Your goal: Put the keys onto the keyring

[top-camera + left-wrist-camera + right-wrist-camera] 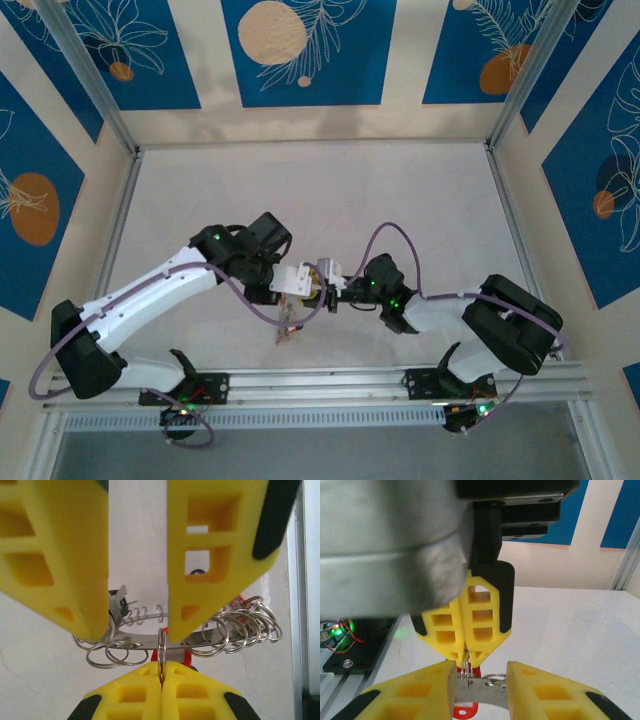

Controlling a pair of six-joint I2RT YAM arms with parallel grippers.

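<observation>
- The left gripper (161, 667) is pinched fully together on the keyring (161, 642), holding the thin wire loop edge-on and upright between its fingertips.
- The right gripper (481, 674) faces it tip to tip, its jaws standing part-way apart with a clear gap between them and nothing clamped.
- A flat metal strip (140, 641) runs across that gap just under the right fingertips. It carries a bunch of spare rings (245, 625) at one end and a few more at the other.
- A red key (465, 711) hangs just below the pinched keyring and the strip, very near both. Whether it is already threaded on the ring cannot be told from here.
- All of this is held in the air above the table (400, 200), over its front half, midway between the two arms.
- Step in hand, as I judge it: handing the bunch of rings from the left gripper to the right. One arm steadies the ring while the other has its jaws slack, ready to take a fresh hold.
- Next move, probably: the right jaws need to close on the ring bunch between them and take it over.
- That calls for the left grip to let go only once the right jaws have closed, and for fine alignment, since the spare rings crowd the working spot.
</observation>
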